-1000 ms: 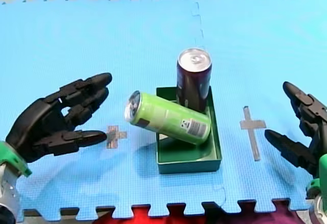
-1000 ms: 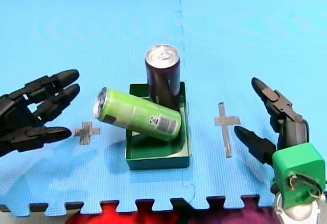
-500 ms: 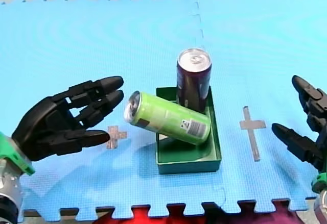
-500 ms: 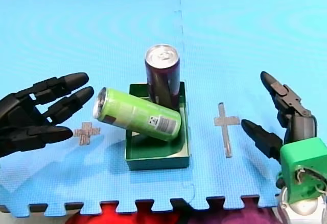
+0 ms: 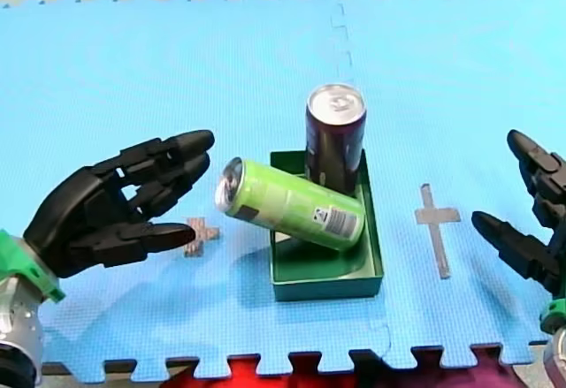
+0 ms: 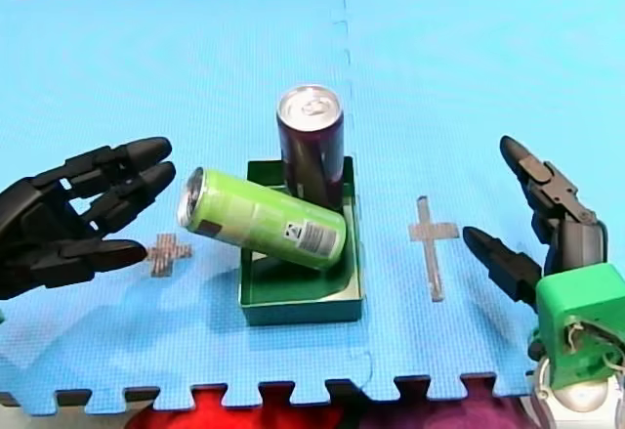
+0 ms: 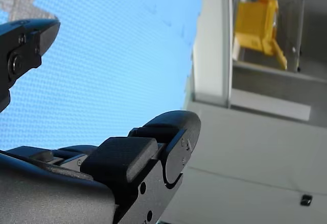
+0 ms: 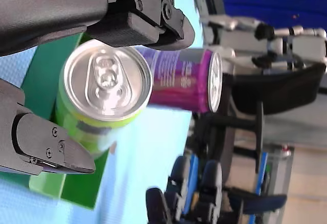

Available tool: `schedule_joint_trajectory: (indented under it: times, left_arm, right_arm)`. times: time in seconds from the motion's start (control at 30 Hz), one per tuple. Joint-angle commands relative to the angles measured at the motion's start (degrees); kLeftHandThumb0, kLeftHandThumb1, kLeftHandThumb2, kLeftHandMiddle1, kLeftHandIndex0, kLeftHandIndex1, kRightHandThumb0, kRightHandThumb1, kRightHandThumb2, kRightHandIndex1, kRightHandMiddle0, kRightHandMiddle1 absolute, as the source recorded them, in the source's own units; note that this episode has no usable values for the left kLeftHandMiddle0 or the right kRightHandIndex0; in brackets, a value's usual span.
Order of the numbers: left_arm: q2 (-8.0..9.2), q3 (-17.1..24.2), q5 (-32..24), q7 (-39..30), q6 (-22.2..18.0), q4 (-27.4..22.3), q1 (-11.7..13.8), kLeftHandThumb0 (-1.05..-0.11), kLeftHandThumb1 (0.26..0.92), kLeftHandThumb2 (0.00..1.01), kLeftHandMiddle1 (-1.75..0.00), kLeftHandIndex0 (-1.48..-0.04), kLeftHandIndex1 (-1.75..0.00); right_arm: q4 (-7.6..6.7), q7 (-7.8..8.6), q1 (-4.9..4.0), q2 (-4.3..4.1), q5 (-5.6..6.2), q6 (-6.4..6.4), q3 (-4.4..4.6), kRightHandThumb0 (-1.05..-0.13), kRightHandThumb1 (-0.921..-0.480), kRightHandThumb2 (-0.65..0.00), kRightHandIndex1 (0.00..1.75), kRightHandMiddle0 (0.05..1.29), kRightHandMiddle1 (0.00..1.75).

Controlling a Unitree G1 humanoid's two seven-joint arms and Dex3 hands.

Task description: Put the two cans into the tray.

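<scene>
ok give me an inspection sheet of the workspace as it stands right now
surface: blue foam mat, interlocking tiles
job's things: green tray mid-mat; purple can upright at the tray's far end; green can on its side, tilted across the tray's left rim, top end out over the mat
clutter: grey tape cross left of the tray, second tape cross right of it
grippers: left hand open, beside the green can's top end, holding nothing; right hand open, right of the tray
cables: thin wires at the right wrist's green mount
surroundings: yellow object beyond the mat
</scene>
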Motion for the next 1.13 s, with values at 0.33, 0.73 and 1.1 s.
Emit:
schedule_joint_trajectory:
  times: [0.33, 0.73, 1.1]
  left_arm:
    - [0.61, -0.1, 0.4, 3.1, -2.2, 0.4, 0.4, -1.048, 0.813, 0.0, 0.0, -0.36, 0.0]
    - [0.65, -0.3, 0.5, 3.4, -2.6, 0.8, 0.3, -1.048, 0.804, 0.0, 0.0, -0.35, 0.0]
    - [0.58, -0.5, 0.5, 3.9, -2.6, 0.7, 0.0, -1.048, 0.801, 0.0, 0.0, -0.35, 0.0]
  right_arm:
    - [-0.82, 0.64, 0.45, -0.47, 0.86, 0.13, -0.52, -0.48, -0.748, 0.0, 0.0, 0.67, 0.0]
    - [-2.07, 0.82, 1.06, -0.24, 1.02, 0.62, -0.64, -0.48, -0.748, 0.0, 0.0, 0.67, 0.0]
    - [-3.87, 1.1, 1.52, -0.2, 1.27, 2.23, -0.74, -0.477, -0.75, 0.0, 0.0, 0.66, 0.0]
